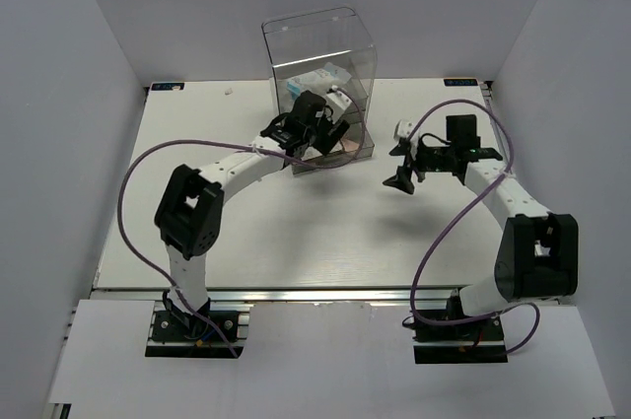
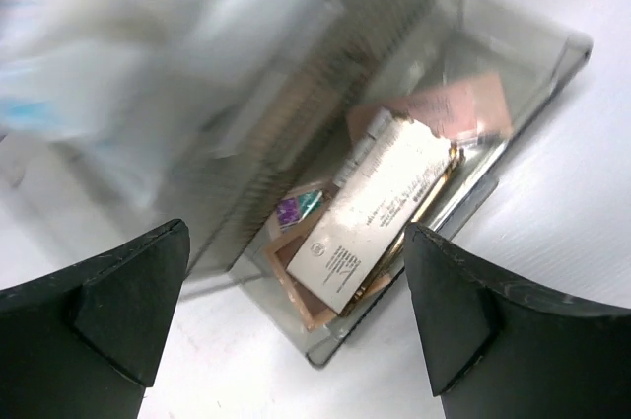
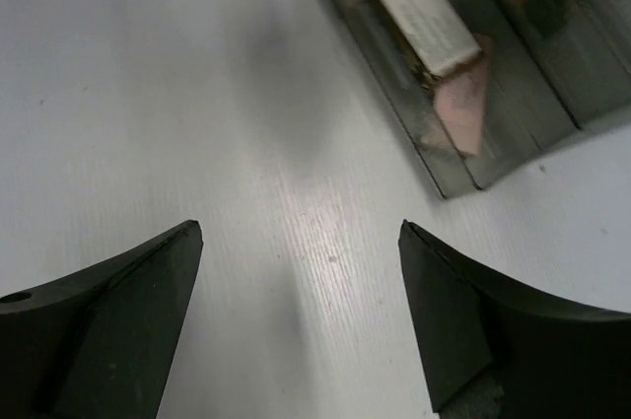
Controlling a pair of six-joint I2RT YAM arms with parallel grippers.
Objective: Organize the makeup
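The makeup lies in the pulled-out bottom drawer (image 2: 552, 64) of the clear acrylic box (image 1: 317, 54). A white flat palette with printed text (image 2: 373, 210) lies on top of a peach palette (image 2: 306, 296), a multicoloured one (image 2: 296, 210) and a pink one (image 2: 454, 105). A white-and-blue packet (image 1: 320, 79) sits higher inside the box. My left gripper (image 2: 296, 320) is open and empty just above the drawer's near end. My right gripper (image 3: 301, 315) is open and empty over bare table, right of the drawer; the drawer's corner with the white palette (image 3: 409, 5) and the pink palette (image 3: 458, 104) shows there.
The clear box stands at the table's back centre, its drawer (image 1: 340, 153) sticking out toward the arms. A small white speck (image 1: 228, 91) lies near the back left edge. White walls enclose the table on three sides.
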